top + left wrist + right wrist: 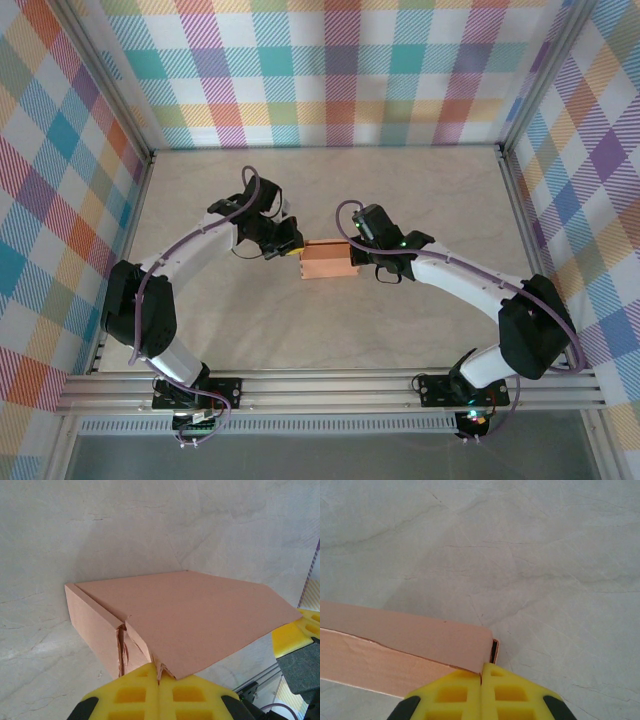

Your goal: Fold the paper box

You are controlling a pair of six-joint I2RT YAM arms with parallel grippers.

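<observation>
Marbled desk [250, 330] ahead of you carries the paper box [327, 262] at its middle, left claw [159, 676] pinching its left end flap, right claw [481, 676] pinching its right end, so closing the ends seems in hand and your next move calls for tucking flaps inward.

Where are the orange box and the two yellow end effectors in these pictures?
paper box [327, 262], top external view, middle of its top face.
left end effector [159, 676], left wrist view, seam between yellow fingertips.
right end effector [481, 674], right wrist view, seam between yellow fingertips.
</observation>
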